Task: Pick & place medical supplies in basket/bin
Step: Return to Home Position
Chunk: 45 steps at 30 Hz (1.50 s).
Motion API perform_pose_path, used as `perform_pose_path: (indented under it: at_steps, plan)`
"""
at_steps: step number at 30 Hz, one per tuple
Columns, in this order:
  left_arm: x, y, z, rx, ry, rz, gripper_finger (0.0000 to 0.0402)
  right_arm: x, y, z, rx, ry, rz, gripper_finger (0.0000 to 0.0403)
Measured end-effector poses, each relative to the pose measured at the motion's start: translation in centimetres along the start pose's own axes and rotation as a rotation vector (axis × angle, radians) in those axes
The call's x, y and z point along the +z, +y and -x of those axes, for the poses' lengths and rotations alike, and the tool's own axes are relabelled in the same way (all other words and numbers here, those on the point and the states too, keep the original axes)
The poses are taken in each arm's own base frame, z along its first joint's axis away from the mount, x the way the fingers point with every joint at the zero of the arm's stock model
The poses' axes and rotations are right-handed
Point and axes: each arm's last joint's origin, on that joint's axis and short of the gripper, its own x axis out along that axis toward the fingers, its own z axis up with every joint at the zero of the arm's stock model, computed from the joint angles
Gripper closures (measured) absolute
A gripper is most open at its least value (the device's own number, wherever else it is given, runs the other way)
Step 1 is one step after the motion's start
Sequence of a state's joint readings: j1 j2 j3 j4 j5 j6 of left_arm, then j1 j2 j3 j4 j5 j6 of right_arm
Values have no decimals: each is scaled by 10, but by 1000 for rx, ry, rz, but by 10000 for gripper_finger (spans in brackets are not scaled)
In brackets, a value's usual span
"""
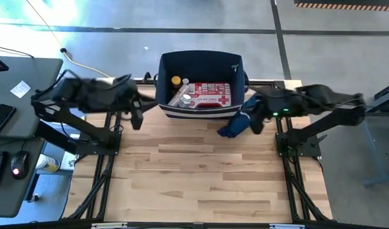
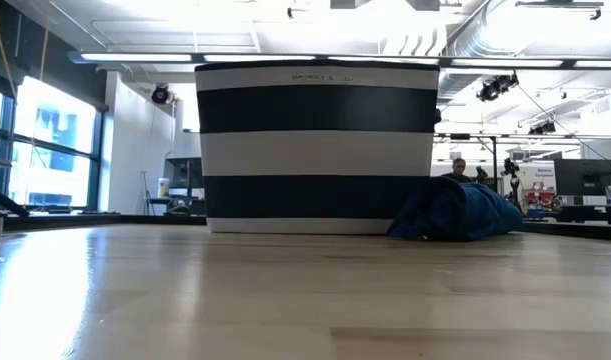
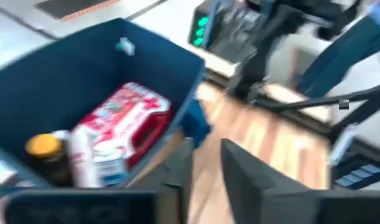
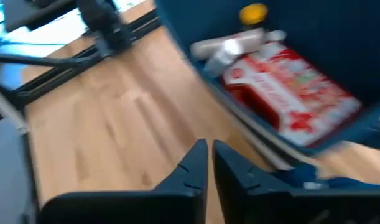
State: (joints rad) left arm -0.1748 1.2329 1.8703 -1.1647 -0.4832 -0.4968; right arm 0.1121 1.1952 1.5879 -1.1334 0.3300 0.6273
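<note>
My left gripper (image 1: 137,119) hung over the table (image 1: 200,178) off the front-left corner of the navy bin (image 1: 162,79). Through its wrist camera I saw its fingers (image 3: 245,168) parted by a narrow gap, with nothing between them. My right gripper (image 1: 254,124) hung off the bin's front-right corner, fingers (image 4: 193,165) drawn almost together with only a thin slit between, and it was empty too.

Just below that gripper, against the bin's front-right corner, lay the royal-blue fabric bundle (image 1: 234,126). It touched the bin's wall.

The bin stood upright on its striped base. Inside, the red-and-white first aid pouch (image 1: 210,94) lay flat along the bin's front wall. The amber bottle (image 1: 176,81) with its yellow cap sat near the bin's left wall. A white bottle (image 1: 184,99) lay just beside the pouch, between it and that left wall.
</note>
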Motion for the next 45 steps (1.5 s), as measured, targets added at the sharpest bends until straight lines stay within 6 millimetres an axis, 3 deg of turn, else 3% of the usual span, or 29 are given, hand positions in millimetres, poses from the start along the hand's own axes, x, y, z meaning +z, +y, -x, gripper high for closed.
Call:
perform_pose_path:
  at_steps: [4,5,10,13,20,30,33,39,42,45]
  plan:
    - [-36,9,2,-143,-108,63,373,-19,-14,22,-8,-104,-49,373]
    - [-44,13,5,-200,-160,84,380,-25,-17,23,20,-133,-74,371]
    - [-85,34,6,-416,-371,163,360,-68,-35,6,245,-265,-204,399]
    - [-111,50,6,-457,-450,227,378,-96,-51,-6,338,-324,-291,394]
    - [-167,86,8,-453,-447,350,370,-146,-87,-21,472,-492,-459,399]
    - [-213,126,22,-414,-523,423,380,-194,-118,-43,497,-594,-601,402]
    - [-220,127,15,-313,-463,415,380,-204,-122,-54,494,-645,-641,402]
    - [-231,125,3,-292,-396,433,380,-223,-126,-88,554,-683,-739,403]
    - [-232,124,2,-318,-387,433,380,-226,-129,-95,504,-612,-718,403]
    - [-235,124,-1,-294,-382,430,380,-223,-132,-95,510,-652,-690,403]
